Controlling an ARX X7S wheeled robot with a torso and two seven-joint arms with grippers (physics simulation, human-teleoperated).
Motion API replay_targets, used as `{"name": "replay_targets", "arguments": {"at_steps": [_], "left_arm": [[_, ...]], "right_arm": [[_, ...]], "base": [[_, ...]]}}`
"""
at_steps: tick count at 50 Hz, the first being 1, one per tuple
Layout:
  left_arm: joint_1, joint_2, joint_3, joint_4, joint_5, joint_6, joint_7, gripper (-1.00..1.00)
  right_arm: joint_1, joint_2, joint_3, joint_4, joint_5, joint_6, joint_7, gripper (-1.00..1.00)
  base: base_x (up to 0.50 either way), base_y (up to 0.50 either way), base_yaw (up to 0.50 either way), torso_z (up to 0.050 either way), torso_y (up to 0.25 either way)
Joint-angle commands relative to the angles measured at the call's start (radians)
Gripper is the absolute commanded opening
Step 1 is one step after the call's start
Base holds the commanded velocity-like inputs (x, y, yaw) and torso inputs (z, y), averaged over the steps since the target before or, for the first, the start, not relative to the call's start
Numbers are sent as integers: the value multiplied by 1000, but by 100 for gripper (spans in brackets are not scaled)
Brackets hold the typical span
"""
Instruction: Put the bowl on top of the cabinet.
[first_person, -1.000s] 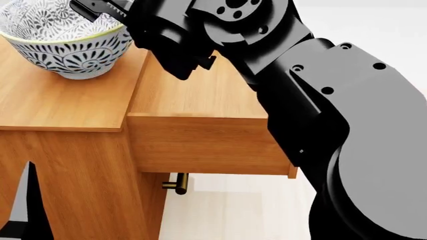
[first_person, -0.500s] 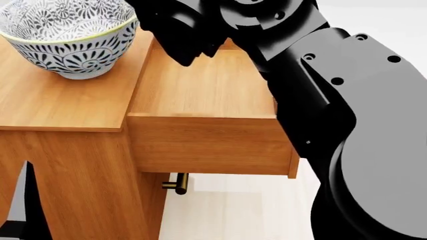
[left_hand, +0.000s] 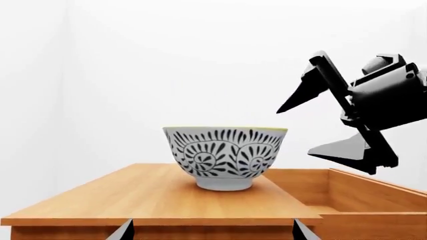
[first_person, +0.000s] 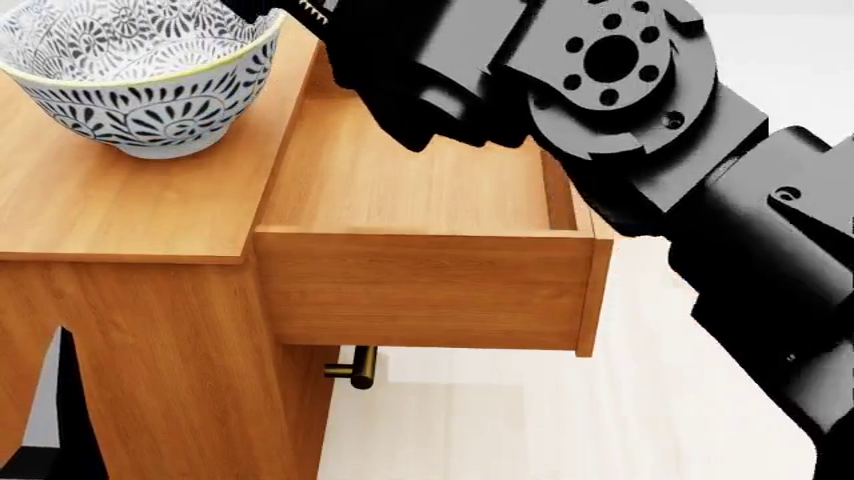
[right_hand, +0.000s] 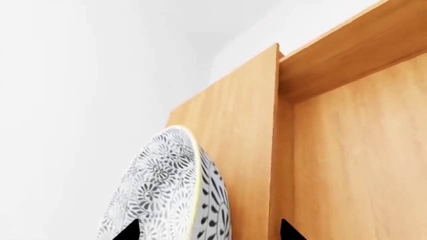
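Observation:
The bowl (first_person: 134, 75), white with a dark floral pattern and a yellowish rim, stands upright on the cabinet (first_person: 120, 210) top at the far left of the head view. The left wrist view shows the bowl (left_hand: 225, 157) on the cabinet (left_hand: 133, 200) with nothing touching it. My right gripper (left_hand: 297, 132) hangs open beside and slightly above the bowl, over the drawer, apart from the rim. In the right wrist view the bowl (right_hand: 167, 190) lies just ahead of the open right gripper (right_hand: 208, 232). My left gripper (left_hand: 212, 232) is open and empty, in front of the cabinet's edge.
An open drawer (first_person: 414, 290) juts out of the cabinet beside the bowl; its inside shows bare wood. A brass bar handle (first_person: 352, 368) sticks out lower down. My right arm (first_person: 627, 110) crosses above the drawer. Pale floor lies to the right.
My right arm has drawn back from the bowl's rim toward the right and upward, uncovering the drawer's right side. The bowl has stayed put on the cabinet.

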Motion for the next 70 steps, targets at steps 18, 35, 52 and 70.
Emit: {"name": "replay_targets", "arguments": {"at_steps": [18,35,52,70], "left_arm": [[0,-4,17,-10,9,7,-3,100],[-3,-8,37,5,21,-9,-11,100],[-6,-9,72,10,45,-8,-6,100],[-14,-36,56,47,82,-78,-56,100]], "right_arm": [[-112,477,-30,-963,-556,-618,257,100],[-250,665,-219,-1226,-1412,-664,733,100],[-539,628,-306,-1321,-1988,-419,1151,100],[-921,655,41,-1362,-2136,-234,1148,100]], "base": [[0,0,0,0,0],[0,0,0,0,0],[0,0,0,0,0],[0,0,0,0,0]]}}
